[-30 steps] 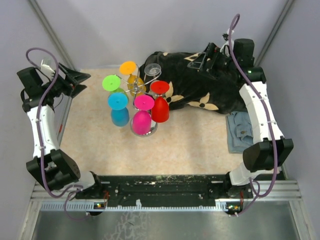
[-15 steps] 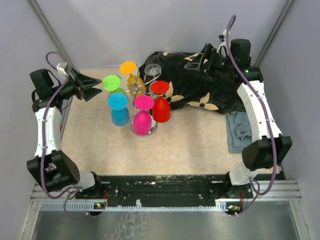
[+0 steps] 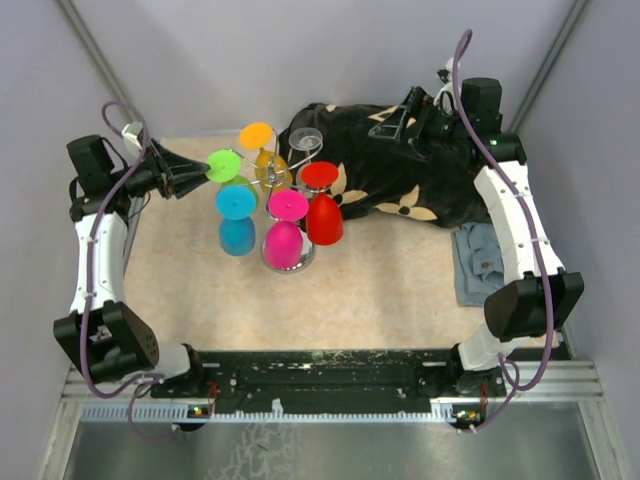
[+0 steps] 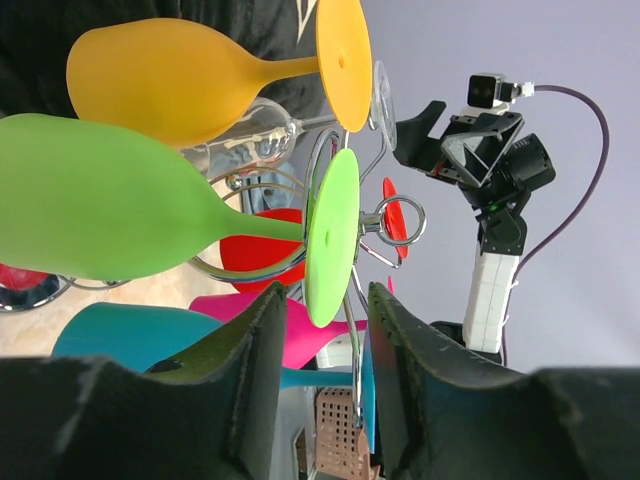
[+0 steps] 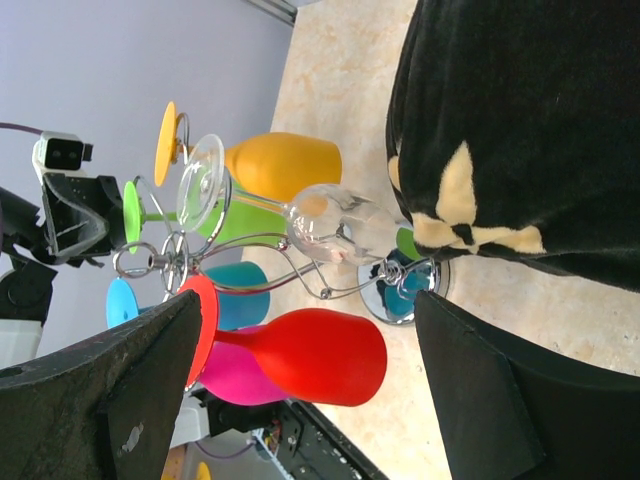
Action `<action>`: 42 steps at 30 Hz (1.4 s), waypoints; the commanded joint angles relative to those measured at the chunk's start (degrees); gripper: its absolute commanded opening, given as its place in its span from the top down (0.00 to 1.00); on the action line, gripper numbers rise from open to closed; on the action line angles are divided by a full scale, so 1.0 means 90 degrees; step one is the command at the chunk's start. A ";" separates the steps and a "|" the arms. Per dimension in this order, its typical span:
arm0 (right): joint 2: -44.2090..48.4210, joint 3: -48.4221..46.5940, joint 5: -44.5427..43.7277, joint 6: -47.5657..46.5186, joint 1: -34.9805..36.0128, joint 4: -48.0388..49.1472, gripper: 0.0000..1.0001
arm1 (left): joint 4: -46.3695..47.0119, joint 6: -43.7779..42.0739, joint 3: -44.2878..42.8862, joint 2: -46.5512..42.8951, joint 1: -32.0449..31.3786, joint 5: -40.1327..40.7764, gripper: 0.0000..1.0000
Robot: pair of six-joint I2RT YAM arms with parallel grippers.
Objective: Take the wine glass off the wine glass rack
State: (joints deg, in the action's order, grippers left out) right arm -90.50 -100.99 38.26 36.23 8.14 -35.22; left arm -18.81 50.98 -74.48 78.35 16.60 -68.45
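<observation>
The wine glass rack [image 3: 272, 173], a silver wire stand with a chrome base, holds several glasses hanging upside down: green [image 3: 222, 165], orange, clear, red, pink and teal. My left gripper [image 3: 202, 172] is closing at the rack's left side. In the left wrist view the lower edge of the green glass's foot [image 4: 333, 215] sits between the tips of my left gripper [image 4: 322, 296], with a gap on both sides. My right gripper [image 3: 393, 118] is open over the black cloth, apart from the rack. Its wrist view shows the clear glass [image 5: 335, 228] and the red glass [image 5: 315, 355].
A black patterned cloth [image 3: 400, 175] lies bunched at the back right, touching the rack's right side. A blue-grey cloth [image 3: 478, 262] lies by the right arm. Grey walls close in the beige table on the left, back and right.
My left arm has swung right towards the rack, bringing its jaws up to the green glass's foot. The right arm shifted slightly at first, then stayed still.
</observation>
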 commanded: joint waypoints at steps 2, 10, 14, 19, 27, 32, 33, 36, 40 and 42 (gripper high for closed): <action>0.0094 -0.0103 0.0036 0.0049 0.0043 0.0387 0.13 | 0.0194 0.0034 -0.0095 0.0044 -0.0035 -0.0129 0.59; 0.0085 0.0020 0.0036 0.0066 0.0042 0.0489 0.13 | 0.0342 0.0118 0.0053 0.0047 -0.0077 -0.0146 0.65; 0.0061 0.0003 0.0036 0.0091 0.0038 0.0533 0.13 | 0.0468 0.0206 0.0131 0.0062 -0.0104 -0.0161 0.75; 0.0045 -0.0006 0.0031 0.0087 0.0043 0.0554 0.13 | 0.0601 0.0317 0.0225 0.0102 -0.0126 -0.0181 1.00; 0.0041 -0.0009 -0.0038 0.0000 0.0040 0.0455 0.13 | 0.0557 0.0686 -0.0018 0.0131 -0.0070 -0.0115 1.00; 0.0017 -0.0030 -0.0065 -0.0001 0.0042 0.0426 0.13 | 0.0386 0.0772 -0.0328 0.0245 0.0031 -0.0024 1.00; 0.0016 -0.0041 -0.0071 -0.0002 0.0040 0.0427 0.13 | 0.0381 0.0808 -0.0342 0.0260 0.0031 -0.0014 1.00; -0.0008 -0.0065 -0.0071 -0.0002 0.0041 0.0427 0.13 | 0.0394 0.0865 -0.0361 0.0321 0.0040 0.0014 1.00; -0.0013 -0.0066 -0.0090 0.0006 0.0043 0.0427 0.13 | 0.0480 0.0967 -0.0427 0.0435 0.0040 -0.0013 1.00; -0.0013 -0.0061 -0.0091 0.0008 0.0040 0.0437 0.13 | 0.0561 0.1036 -0.0482 0.0517 0.0035 -0.0017 1.00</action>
State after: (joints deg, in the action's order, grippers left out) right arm -90.67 -100.86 37.56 36.64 8.14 -33.47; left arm -15.38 58.72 -76.34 81.76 16.67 -68.36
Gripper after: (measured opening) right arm 0.871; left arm 0.008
